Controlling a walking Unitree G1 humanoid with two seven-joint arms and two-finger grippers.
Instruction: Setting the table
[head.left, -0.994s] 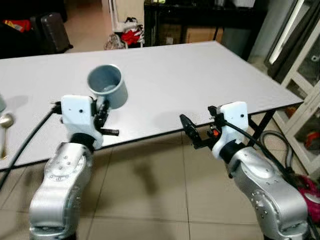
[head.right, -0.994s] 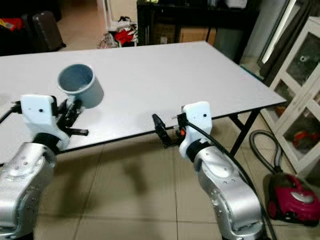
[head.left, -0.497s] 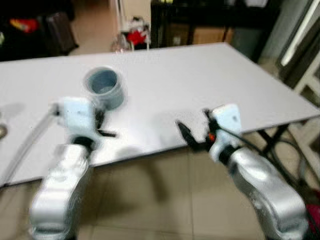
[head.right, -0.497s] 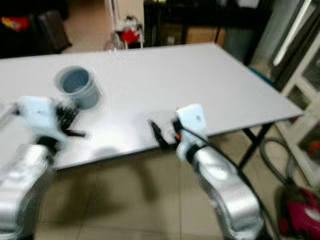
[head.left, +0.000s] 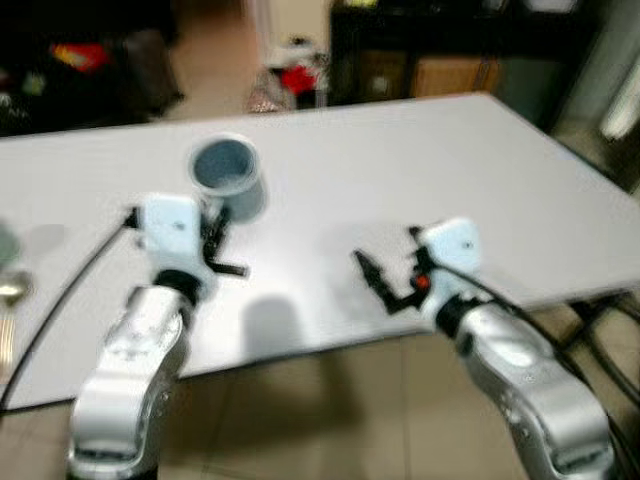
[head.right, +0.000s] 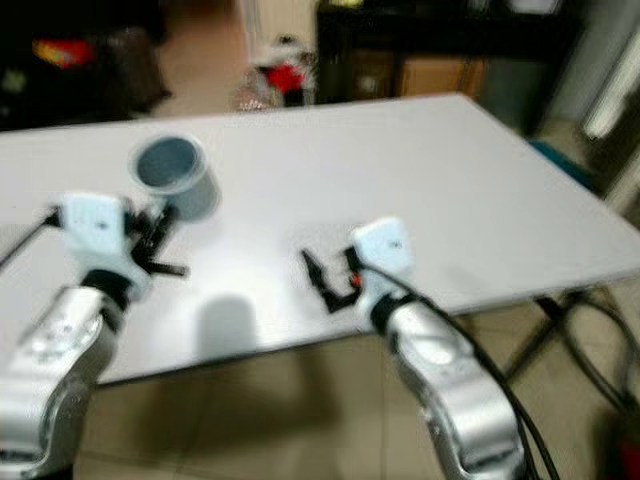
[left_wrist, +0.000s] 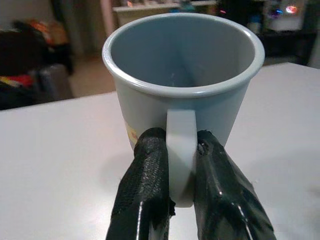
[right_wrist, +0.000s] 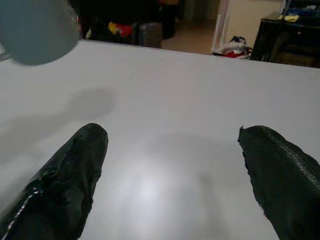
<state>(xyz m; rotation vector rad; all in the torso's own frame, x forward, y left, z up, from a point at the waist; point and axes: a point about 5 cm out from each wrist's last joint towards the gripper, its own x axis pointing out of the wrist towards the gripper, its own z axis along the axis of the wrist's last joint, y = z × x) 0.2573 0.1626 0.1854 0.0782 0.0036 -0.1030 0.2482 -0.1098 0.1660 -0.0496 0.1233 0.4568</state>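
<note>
I see my left gripper pinching the handle of the blue mug — mug held over the white table, near its front-left part. Right gripper hovers low above the table, fingers spread wide — holding nothing. Head views blurred.

One blue-grey mug is in view, pinched by its handle between the two black fingers of the left gripper. There is one white table. Two silver arms show, one at lower left and one at lower right of the frame, each with one gripper; the right gripper has its two fingers spread wide. One spoon lies at the left edge.
</note>
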